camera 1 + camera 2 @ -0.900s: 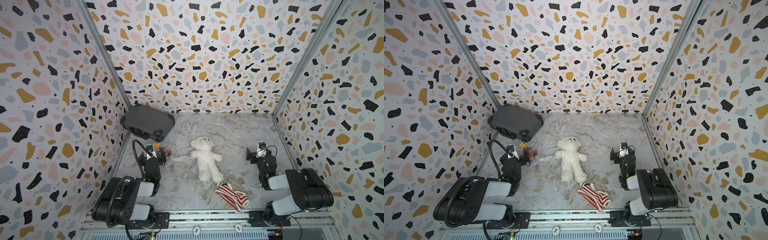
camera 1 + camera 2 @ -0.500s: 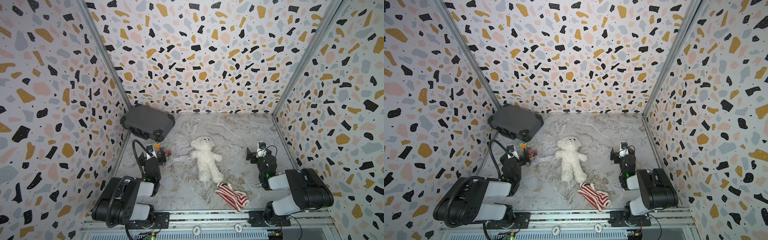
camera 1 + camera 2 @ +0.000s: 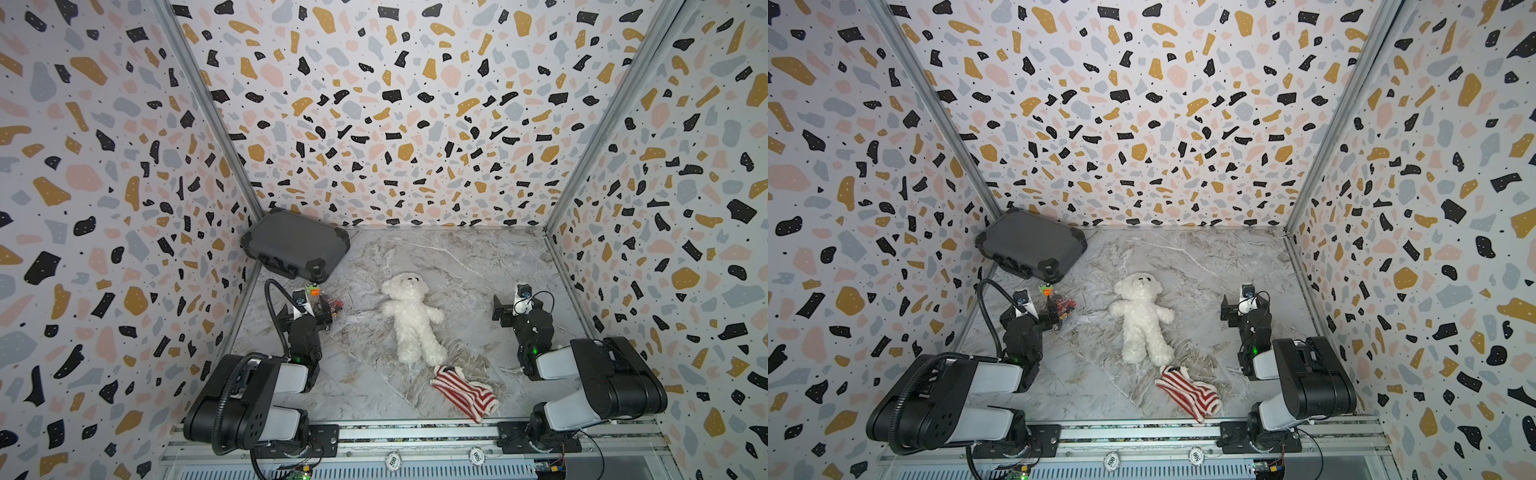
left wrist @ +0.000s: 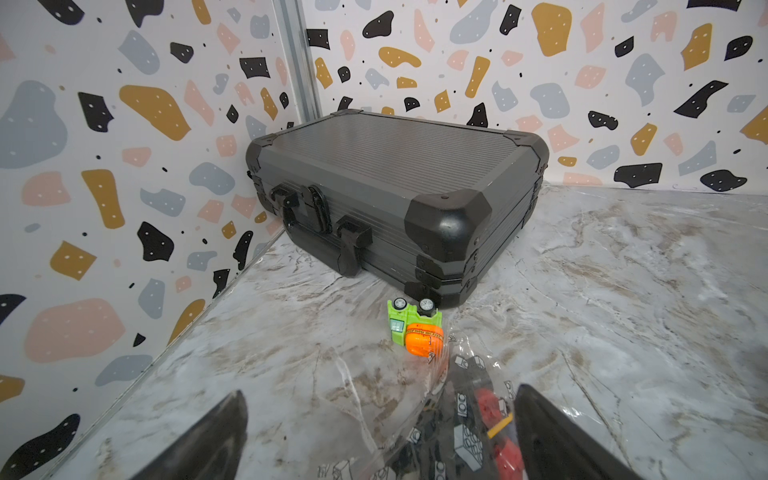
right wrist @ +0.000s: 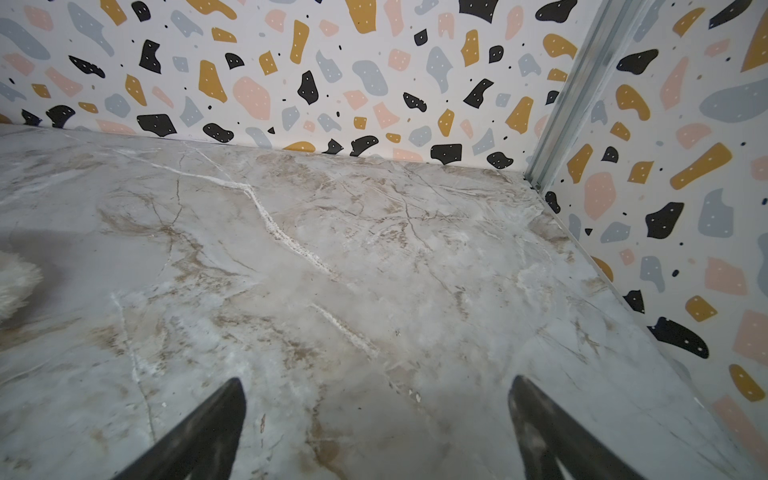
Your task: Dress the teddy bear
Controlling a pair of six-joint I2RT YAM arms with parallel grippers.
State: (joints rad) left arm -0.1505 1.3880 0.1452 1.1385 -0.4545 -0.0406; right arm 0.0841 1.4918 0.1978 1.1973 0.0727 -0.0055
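Note:
The teddy bear (image 3: 411, 320) (image 3: 1144, 320) lies on its back mid-table in both top views, head toward the back wall. A sliver of its white fur (image 5: 12, 282) shows at the edge of the right wrist view. A small red-and-white striped sweater (image 3: 465, 392) (image 3: 1187, 392) lies crumpled just past its feet, near the front rail. My left gripper (image 3: 322, 313) (image 4: 380, 415) hovers to the bear's left, open, with a clear bag under its fingers. To the bear's right my right gripper (image 3: 503, 309) (image 5: 376, 399) is open over bare marble.
A dark grey hard case (image 3: 295, 247) (image 4: 395, 195) fills the back left corner. A green-and-orange toy truck (image 4: 415, 328) lies on its side in front of it, beside the clear bag of small bricks (image 4: 469, 419). Patterned walls close three sides.

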